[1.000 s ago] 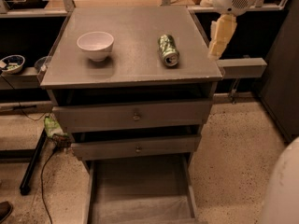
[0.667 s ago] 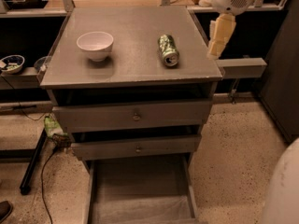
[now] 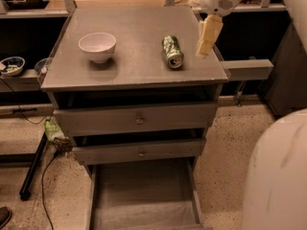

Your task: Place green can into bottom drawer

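Note:
The green can (image 3: pixel 172 51) lies on its side on the grey cabinet top (image 3: pixel 139 68), right of centre, with a silver end facing the front. My gripper (image 3: pixel 205 37) hangs above the cabinet's right edge, to the right of the can and apart from it. The bottom drawer (image 3: pixel 144 195) is pulled out at floor level below the cabinet, and its flat grey floor holds nothing.
A white bowl (image 3: pixel 97 46) stands on the left of the cabinet top. Two shallower drawers with round knobs (image 3: pixel 139 120) sit a little open above the bottom one. A cable and a black leg (image 3: pixel 33 169) lie on the floor at left. A pale robot body (image 3: pixel 278 176) fills the lower right.
My gripper has shifted slightly left towards the can. The can, bowl and drawers have not moved.

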### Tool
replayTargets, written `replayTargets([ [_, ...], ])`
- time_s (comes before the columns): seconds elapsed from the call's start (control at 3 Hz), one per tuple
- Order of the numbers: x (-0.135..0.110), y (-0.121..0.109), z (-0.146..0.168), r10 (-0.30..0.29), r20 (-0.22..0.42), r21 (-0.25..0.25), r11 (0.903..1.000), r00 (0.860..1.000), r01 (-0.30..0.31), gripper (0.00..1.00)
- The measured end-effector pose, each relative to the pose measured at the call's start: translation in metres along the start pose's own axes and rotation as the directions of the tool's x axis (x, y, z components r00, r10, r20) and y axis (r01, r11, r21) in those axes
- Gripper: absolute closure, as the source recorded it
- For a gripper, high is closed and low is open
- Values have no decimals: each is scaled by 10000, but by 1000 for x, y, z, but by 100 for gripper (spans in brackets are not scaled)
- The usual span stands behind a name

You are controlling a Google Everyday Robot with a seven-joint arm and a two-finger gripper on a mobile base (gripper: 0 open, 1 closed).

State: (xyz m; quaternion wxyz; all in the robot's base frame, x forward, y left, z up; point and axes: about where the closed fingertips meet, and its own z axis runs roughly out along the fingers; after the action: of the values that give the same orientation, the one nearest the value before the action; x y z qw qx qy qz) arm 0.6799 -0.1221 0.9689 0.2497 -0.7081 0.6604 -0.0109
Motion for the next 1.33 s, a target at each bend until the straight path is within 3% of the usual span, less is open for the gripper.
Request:
replayTargets([
  [0.33,-30,-9,30,-392,486,-434,9982,9980,413,0],
  [0.67,-44,-13,45,-598,730,-647,9958,9955,646,0],
  [1.0,-44,-13,45,-599,733,-643,9958,9955,646,0],
  [1.33,-40,-18,51,-469,342,-540,9974,9983,487,0],
])
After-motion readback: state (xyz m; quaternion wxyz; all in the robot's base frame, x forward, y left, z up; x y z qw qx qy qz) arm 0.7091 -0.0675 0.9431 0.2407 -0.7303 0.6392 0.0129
